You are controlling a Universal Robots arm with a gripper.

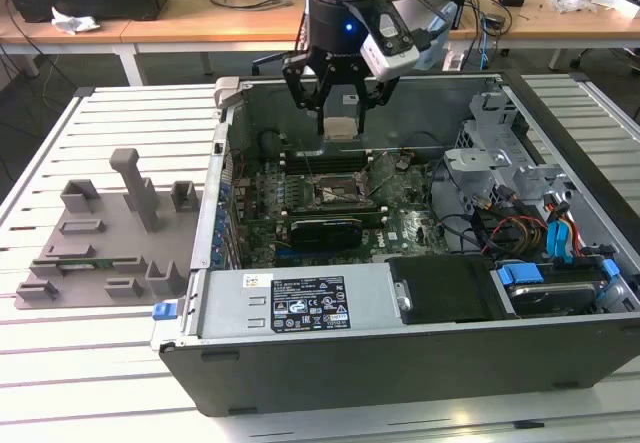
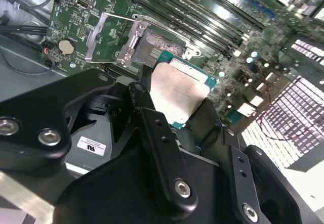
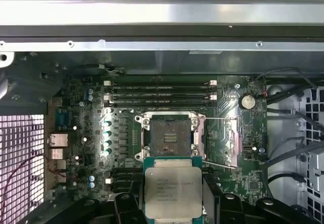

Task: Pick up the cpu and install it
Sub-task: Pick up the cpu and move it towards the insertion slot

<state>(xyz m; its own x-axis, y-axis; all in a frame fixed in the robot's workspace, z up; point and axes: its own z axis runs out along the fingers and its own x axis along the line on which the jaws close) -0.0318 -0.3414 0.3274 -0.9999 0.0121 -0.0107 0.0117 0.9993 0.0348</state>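
Note:
My gripper [image 1: 340, 113] hangs over the open computer case [image 1: 400, 353], shut on the cpu [image 1: 341, 129]. The cpu is a flat square chip with a silver-grey metal top and a green rim. In both wrist views the cpu [image 3: 173, 192] [image 2: 177, 95] sits between the black fingers [image 2: 152, 133], held level above the motherboard [image 3: 81, 133]. The open socket [image 3: 170, 135] lies below and just ahead of the chip, with its metal frame [image 3: 225, 143] swung open to one side. The socket [image 1: 335, 191] is in the middle of the board in the exterior view.
Memory slots [image 3: 159, 93] run beside the socket. A drive cage [image 1: 500, 143] and coloured cables [image 1: 560, 233] fill the case's right. Grey plastic fixture blocks [image 1: 110, 233] lie on the slatted table at the exterior view's left.

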